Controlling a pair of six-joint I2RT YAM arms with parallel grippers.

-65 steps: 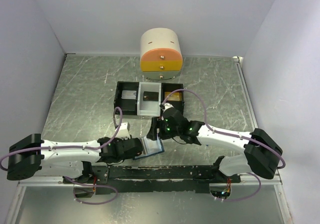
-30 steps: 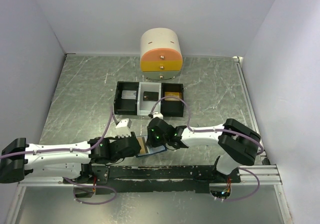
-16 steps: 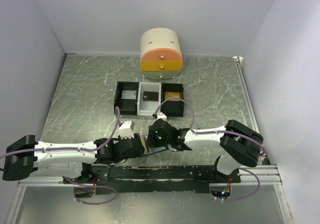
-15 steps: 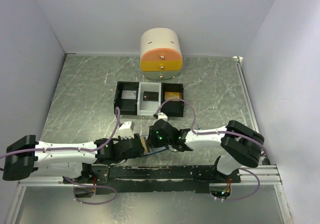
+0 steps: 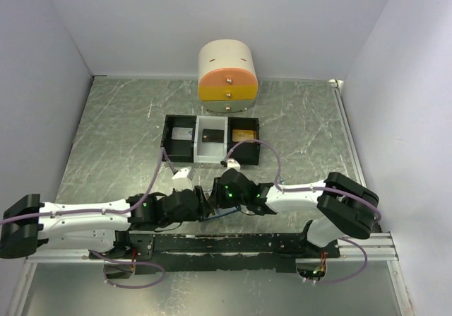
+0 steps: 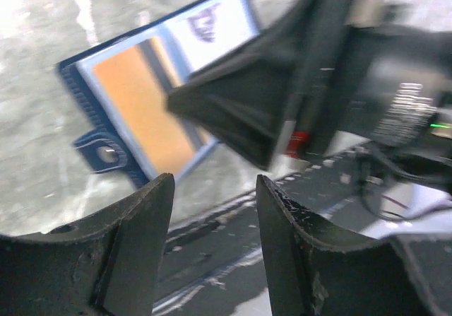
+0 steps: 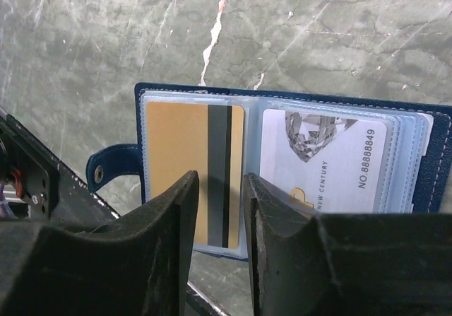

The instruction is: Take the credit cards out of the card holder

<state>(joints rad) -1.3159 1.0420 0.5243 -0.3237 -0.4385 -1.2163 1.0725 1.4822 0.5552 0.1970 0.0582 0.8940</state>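
Observation:
The card holder (image 7: 282, 153) lies open on the table near the front edge, dark blue rim, clasp tab (image 7: 113, 169) at its left. A tan-gold credit card (image 7: 176, 160) with a dark stripe sits in its left pocket, and a white card with a diamond print (image 7: 325, 153) in its right. My right gripper (image 7: 220, 210) hovers just over the fold, jaws narrowly apart and empty. My left gripper (image 6: 215, 210) is open and empty, just left of the holder (image 6: 141, 104). In the top view both grippers (image 5: 200, 204) (image 5: 217, 197) meet over the holder and hide most of it.
A black-and-white three-compartment tray (image 5: 167, 129) stands behind the grippers, with a gold card (image 5: 245, 134) in its right compartment. A cream and orange drawer unit (image 5: 227, 79) stands at the back. A black rail (image 5: 233, 244) runs along the front edge.
My right gripper came down to the card holder. My left gripper moved right, closer to it. The tan-gold card no longer shows in the top view.

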